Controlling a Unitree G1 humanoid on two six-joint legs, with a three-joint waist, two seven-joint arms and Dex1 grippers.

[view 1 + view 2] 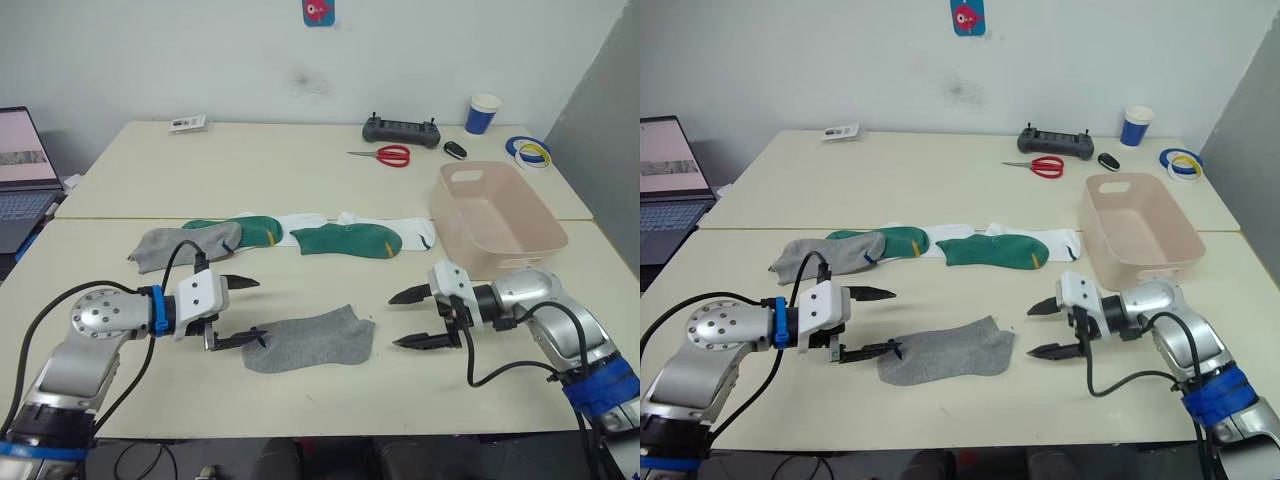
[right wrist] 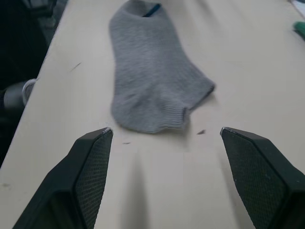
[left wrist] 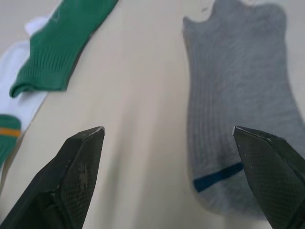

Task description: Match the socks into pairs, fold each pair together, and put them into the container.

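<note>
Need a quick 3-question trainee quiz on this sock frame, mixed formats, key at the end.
1. True or false: the tub already holds a folded pair.
2. Which sock lies between the left gripper and the right gripper? A) green B) grey C) white
3. Fill in: both grippers' fingers are ____.

Key: 1 false, the tub looks empty. 2 B, the near grey sock, flat on the table; the other grey sock lies by the green socks. 3 open.

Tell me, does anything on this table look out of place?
Mildly: one grey sock lies alone near the front edge between the open left gripper and open right gripper, apart from the jumbled row of socks behind.
</note>
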